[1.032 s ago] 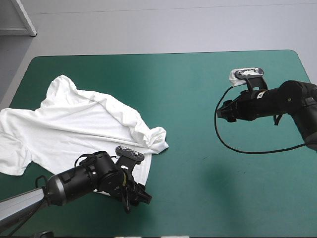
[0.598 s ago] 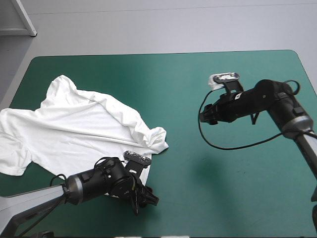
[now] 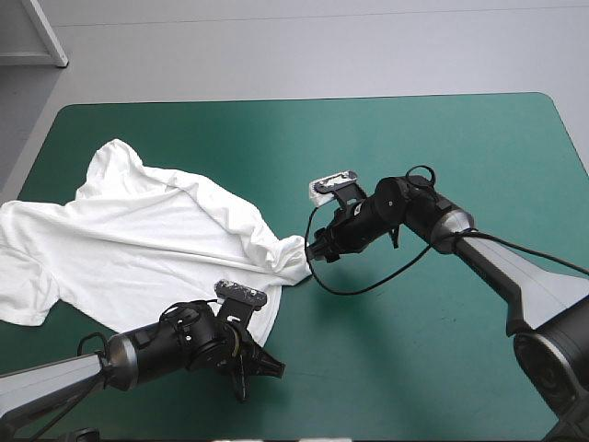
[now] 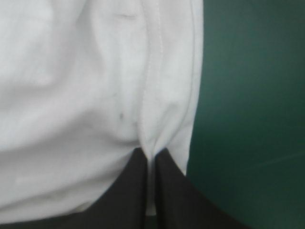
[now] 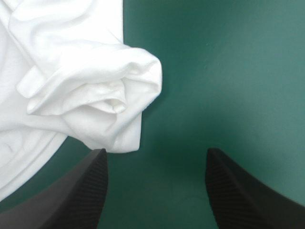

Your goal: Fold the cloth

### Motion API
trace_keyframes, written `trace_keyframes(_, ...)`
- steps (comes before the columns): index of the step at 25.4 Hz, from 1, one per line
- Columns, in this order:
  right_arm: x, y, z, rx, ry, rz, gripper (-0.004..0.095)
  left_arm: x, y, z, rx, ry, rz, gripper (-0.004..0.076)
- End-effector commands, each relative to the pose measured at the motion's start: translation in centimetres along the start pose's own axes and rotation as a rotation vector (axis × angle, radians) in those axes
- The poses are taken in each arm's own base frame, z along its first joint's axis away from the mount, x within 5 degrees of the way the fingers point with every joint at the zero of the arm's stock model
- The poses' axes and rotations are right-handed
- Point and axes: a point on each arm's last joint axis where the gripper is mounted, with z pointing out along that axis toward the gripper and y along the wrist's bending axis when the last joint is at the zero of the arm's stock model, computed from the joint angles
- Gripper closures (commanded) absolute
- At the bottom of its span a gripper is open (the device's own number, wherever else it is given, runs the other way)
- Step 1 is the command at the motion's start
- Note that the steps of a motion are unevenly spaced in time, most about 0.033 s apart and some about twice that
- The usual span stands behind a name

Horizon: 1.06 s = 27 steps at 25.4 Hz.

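Observation:
The white T-shirt [image 3: 138, 239] lies crumpled and partly spread over the left half of the table, with a bunched corner [image 3: 293, 258] pointing toward the middle. My left gripper [image 3: 248, 366] is at the T-shirt's near hem. In the left wrist view its black fingers [image 4: 138, 191] are all but shut, pinching a fold of the hem [image 4: 151, 119]. My right gripper [image 3: 317, 250] reaches in low beside the bunched corner. In the right wrist view it [image 5: 156, 151] stands open, and the bunched cloth [image 5: 109, 95] lies just ahead, toward one finger.
The teal-green cover [image 3: 442, 147] stretches bare to the right of the T-shirt. The table's near edge lies close behind the left arm. One sleeve [image 3: 28, 285] reaches the table's left edge.
The right arm swung left across the table to the T-shirt's bunched corner, still open. The left gripper, open earlier, closed on the near hem.

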Motion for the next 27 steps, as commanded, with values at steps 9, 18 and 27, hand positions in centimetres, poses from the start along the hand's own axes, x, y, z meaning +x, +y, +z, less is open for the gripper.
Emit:
trace_keyframes(9, -1.3, 1.3, 4.4, -0.130, -0.026, 0.028, 0.0360, 0.8, -0.5, 1.2, 0.045, 0.056, -0.073, 0.0732)
trace_keyframes(18, -1.1, 2.8, 5.3, -0.106, -0.021, -0.044, 0.0923, 0.8, -0.4, 1.2, 0.041, 0.053, -0.067, 0.0732)
trace_keyframes(27, -3.9, 0.5, -3.8, -0.016, -0.226, -0.034, 0.0921, 0.2, 0.2, -0.6, -0.061, 0.068, 0.000, 0.0732)
